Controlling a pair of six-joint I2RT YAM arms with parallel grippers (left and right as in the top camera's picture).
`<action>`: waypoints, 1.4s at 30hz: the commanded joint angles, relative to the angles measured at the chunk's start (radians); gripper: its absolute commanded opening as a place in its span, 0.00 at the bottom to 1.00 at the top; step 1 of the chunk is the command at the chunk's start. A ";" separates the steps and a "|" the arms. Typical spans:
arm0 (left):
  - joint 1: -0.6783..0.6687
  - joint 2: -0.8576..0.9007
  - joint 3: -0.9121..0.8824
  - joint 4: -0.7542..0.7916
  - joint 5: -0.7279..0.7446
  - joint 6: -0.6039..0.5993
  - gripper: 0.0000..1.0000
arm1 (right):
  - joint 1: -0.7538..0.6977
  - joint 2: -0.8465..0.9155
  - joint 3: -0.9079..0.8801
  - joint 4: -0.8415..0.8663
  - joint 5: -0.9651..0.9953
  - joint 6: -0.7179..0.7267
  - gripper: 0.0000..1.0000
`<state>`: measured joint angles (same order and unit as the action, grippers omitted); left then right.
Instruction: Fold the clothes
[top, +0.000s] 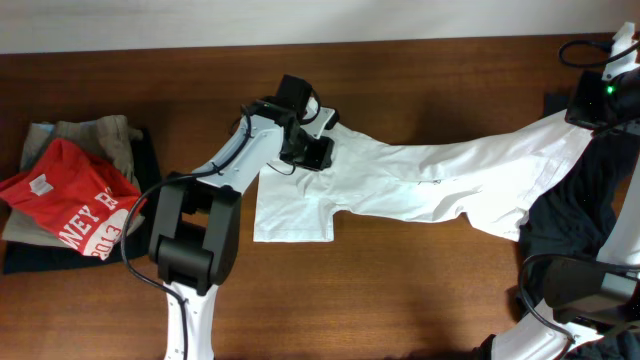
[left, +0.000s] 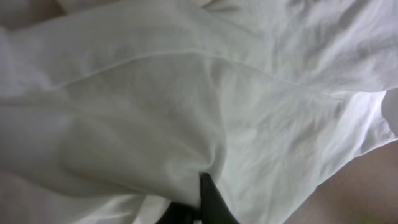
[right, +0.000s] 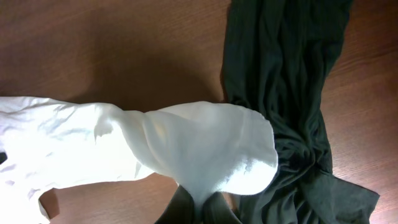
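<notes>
A white shirt (top: 430, 180) is stretched across the brown table between my two grippers. My left gripper (top: 308, 150) is shut on the shirt's left end near the collar; in the left wrist view the white cloth (left: 186, 93) fills the frame and bunches at the black fingers (left: 202, 208). My right gripper (top: 590, 105) is shut on the shirt's right end and holds it above the table; in the right wrist view the white cloth (right: 205, 149) hangs from the fingers (right: 202, 208).
A dark green garment (top: 575, 215) lies at the table's right edge, also in the right wrist view (right: 286, 74). A pile of folded clothes with a red shirt (top: 70, 195) on top sits at the left.
</notes>
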<state>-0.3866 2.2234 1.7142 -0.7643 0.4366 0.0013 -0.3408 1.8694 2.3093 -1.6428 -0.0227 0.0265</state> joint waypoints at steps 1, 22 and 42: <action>0.000 -0.015 -0.003 -0.002 -0.012 0.002 0.01 | -0.007 0.006 0.000 0.000 0.016 0.007 0.05; 0.476 -0.587 0.708 -0.392 0.030 -0.039 0.01 | -0.004 -0.119 0.372 0.000 -0.240 -0.049 0.04; 0.351 -0.060 0.766 -0.547 -0.093 -0.059 0.00 | 0.111 0.269 0.128 0.124 -0.148 -0.101 0.04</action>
<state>0.0227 2.0674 2.6160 -1.2110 0.3592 -0.1829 -0.2241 2.0834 2.6019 -1.4830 -0.2188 -0.0391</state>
